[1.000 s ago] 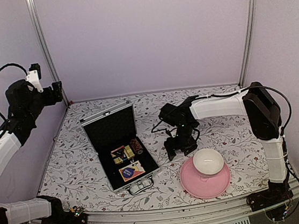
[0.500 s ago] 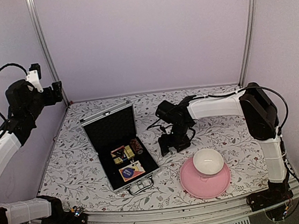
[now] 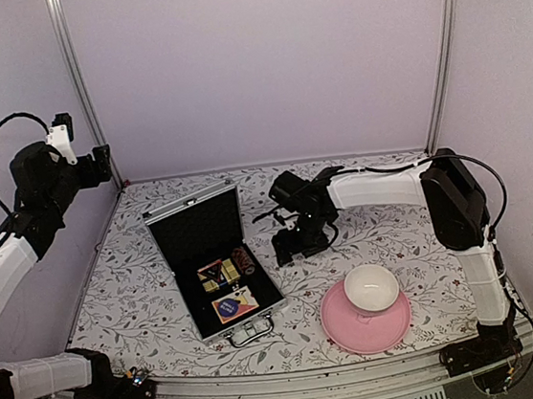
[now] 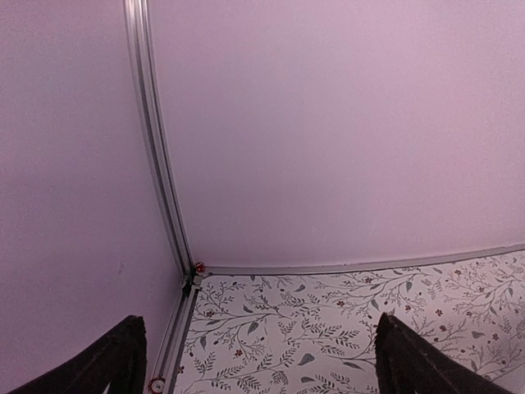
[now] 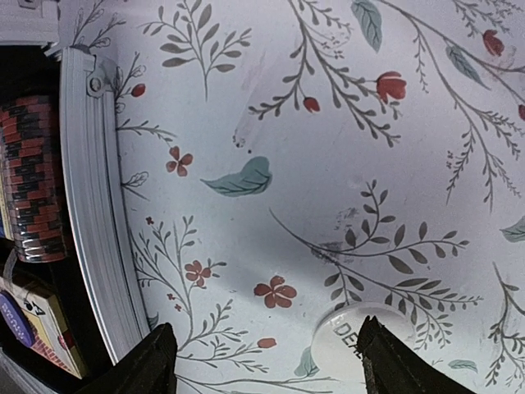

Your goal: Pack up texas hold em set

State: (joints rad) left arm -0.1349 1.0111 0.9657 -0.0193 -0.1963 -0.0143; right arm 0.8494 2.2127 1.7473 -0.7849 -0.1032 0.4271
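- The right gripper [image 3: 289, 248] is sliding left, away from the white bowl [image 3: 371, 287] and nearing the briefcase [image 3: 196, 229]. Its jaws are standing apart, empty, above a white lettered disc [image 5: 351, 343].
- The left gripper [image 3: 101, 166] is hanging high, spread wide, gripping nothing.
- The briefcase is lying open left of centre, holding the chip stack [image 5: 33, 176].

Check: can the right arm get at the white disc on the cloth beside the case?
Probably yes: the right gripper hangs open over the white disc; nothing covers it, and the case wall stands apart.
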